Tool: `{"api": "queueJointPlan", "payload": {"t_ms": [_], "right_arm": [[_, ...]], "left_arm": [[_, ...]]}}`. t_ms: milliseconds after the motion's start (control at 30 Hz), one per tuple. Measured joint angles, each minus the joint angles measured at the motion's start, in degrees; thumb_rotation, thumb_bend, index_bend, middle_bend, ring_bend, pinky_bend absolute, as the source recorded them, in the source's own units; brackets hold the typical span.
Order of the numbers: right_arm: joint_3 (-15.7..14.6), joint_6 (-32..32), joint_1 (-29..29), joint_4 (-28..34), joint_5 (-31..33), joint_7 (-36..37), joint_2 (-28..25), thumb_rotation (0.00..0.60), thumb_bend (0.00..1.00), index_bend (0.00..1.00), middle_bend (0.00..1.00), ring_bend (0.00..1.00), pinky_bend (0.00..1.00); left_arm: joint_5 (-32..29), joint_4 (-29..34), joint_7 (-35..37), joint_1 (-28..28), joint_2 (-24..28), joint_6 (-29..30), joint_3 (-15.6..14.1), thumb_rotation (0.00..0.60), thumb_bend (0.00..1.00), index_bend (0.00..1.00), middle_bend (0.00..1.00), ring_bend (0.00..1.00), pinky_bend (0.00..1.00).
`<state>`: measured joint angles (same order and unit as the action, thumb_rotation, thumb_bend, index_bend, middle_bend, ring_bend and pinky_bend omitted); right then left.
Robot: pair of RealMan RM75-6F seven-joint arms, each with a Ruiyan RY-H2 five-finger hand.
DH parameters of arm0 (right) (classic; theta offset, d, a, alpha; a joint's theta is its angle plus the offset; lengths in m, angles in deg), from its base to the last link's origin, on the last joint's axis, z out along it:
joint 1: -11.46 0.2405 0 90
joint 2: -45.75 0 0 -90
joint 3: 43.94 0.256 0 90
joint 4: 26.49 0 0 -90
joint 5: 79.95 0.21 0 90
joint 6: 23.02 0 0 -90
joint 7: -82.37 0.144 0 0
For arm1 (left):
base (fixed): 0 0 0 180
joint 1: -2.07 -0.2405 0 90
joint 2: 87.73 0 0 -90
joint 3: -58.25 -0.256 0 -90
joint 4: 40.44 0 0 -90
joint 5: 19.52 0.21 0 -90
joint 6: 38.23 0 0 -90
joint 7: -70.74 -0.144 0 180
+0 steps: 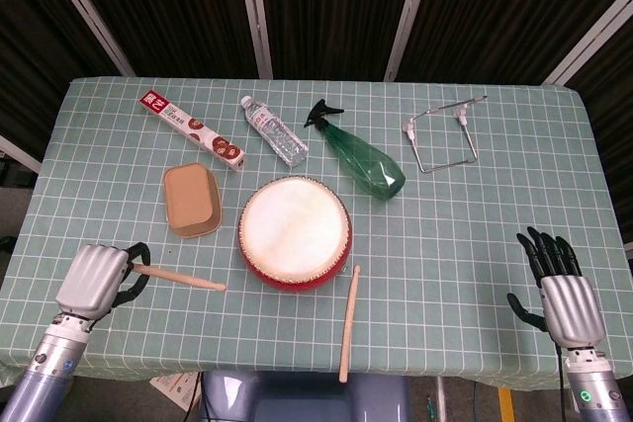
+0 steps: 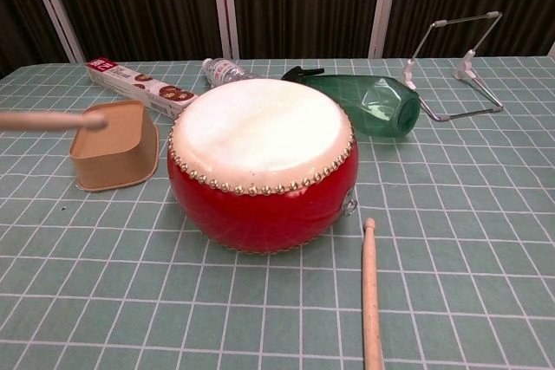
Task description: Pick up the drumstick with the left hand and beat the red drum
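Left hand [image 1: 96,282] grips drumstick [image 1: 178,279] by its butt end, stick lifted, apparently level, left of red drum [image 1: 294,232]. Light, stiff wood; end grip suits swinging. Right hand [image 1: 564,289] holds nothing, fingers spread.

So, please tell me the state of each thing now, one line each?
left hand: grips a drumstick, lifted off the table
second drumstick: lying flat by the drum
drum: upright, skin up, untouched
right hand: open, holds nothing
water bottle: on its side
spray bottle: on its side
box: closed
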<state>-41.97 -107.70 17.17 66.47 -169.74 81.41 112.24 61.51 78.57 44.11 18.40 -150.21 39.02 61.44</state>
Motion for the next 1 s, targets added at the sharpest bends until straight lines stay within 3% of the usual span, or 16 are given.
{"api": "queueJointPlan", "payload": {"t_ms": [167,433,567,800,1000], "right_arm": [[0.0,0.1,0.0,0.1,0.0,-0.1,0.0,0.600,0.32,0.00,0.00,0.00,0.00],[0.0,0.4,0.1,0.3,0.3,0.7,-0.2,0.600,0.32,0.00,0.00,0.00,0.00],[0.1,0.7,0.2,0.4,0.6,1.3,-0.4,0.600,0.32,0.00,0.00,0.00,0.00],[0.1,1.2,0.2,0.6,1.1,2.6,-0.9,0.600,0.32,0.00,0.00,0.00,0.00],[0.1,1.2,0.1,0.7,1.2,3.3,-1.1,0.600,0.32,0.00,0.00,0.00,0.00]], "left_arm": [[-1.5,2.4,-1.0,1.6,1.2,-0.2,2.7,0.600,0.57,0.79,1.00,1.00,1.00],[-12.6,2.8,-6.4,8.1,-1.5,-3.6,8.8,0.600,0.57,0.79,1.00,1.00,1.00],[-19.4,1.0,-10.3,13.2,-6.6,-4.8,12.3,0.600,0.57,0.79,1.00,1.00,1.00],[-26.5,-7.0,-16.3,22.5,-21.7,-3.4,16.8,0.600,0.57,0.79,1.00,1.00,1.00],[-30.5,-12.7,-23.3,25.8,-26.8,-2.4,15.2,0.600,0.57,0.79,1.00,1.00,1.00]]}}
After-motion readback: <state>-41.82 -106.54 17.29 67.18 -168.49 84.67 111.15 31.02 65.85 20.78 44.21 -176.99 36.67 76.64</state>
